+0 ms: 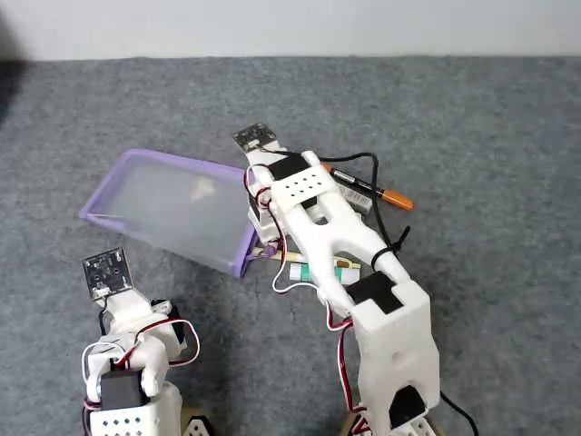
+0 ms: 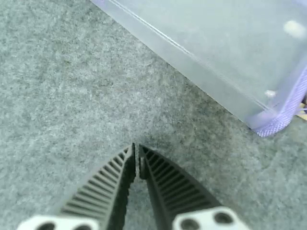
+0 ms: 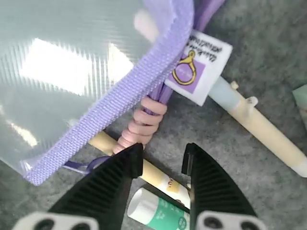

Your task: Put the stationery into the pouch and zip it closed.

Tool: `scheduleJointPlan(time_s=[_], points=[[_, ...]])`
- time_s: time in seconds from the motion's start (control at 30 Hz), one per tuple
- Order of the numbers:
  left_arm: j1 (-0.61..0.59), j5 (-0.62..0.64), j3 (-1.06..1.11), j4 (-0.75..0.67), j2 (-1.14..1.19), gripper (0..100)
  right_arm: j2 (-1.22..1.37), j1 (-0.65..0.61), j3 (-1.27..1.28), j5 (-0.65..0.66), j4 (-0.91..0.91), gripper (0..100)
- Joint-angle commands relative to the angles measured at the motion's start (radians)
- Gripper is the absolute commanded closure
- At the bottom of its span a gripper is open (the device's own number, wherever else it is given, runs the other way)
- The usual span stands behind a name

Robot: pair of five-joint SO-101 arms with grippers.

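Our right gripper point(image 3: 163, 151), jaws narrowly parted and empty, hangs over the cream pen point(image 3: 160, 178) lying roughly nine-to-three at the pouch's point(image 1: 172, 160) four-o'clock corner, while the closed left gripper point(image 2: 137, 153) sits farther off at seven.

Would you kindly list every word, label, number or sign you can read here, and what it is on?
Nothing can be quoted.
White tag on the pouch: print too blurred to read, beside a clasp symbol on a purple square.
Glue stick: label print too small.
Black marker: any barrel print too small.
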Motion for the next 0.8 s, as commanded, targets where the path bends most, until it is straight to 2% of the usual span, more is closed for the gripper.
scheduleJointPlan(time_s=[0.0, 0.2, 0.33, 0.47, 0.77], points=[[-0.006, 0.008, -0.005, -0.017, -0.014, 99, -0.005, 0.004, -0.046, -0.012, -0.016, 83.4], [-0.006, 0.008, -0.005, -0.017, -0.014, 99, -0.005, 0.002, -0.130, -0.095, 0.068, 83.4], [-0.006, 0.008, -0.005, -0.017, -0.014, 99, -0.002, -0.031, -0.190, -0.095, 0.119, 83.4], [-0.006, 0.008, -0.005, -0.017, -0.014, 99, 0.019, -0.056, -0.201, -0.092, 0.090, 83.4], [-0.006, 0.008, -0.005, -0.017, -0.014, 99, 0.170, -0.021, -0.207, -0.091, 0.035, 83.4]])
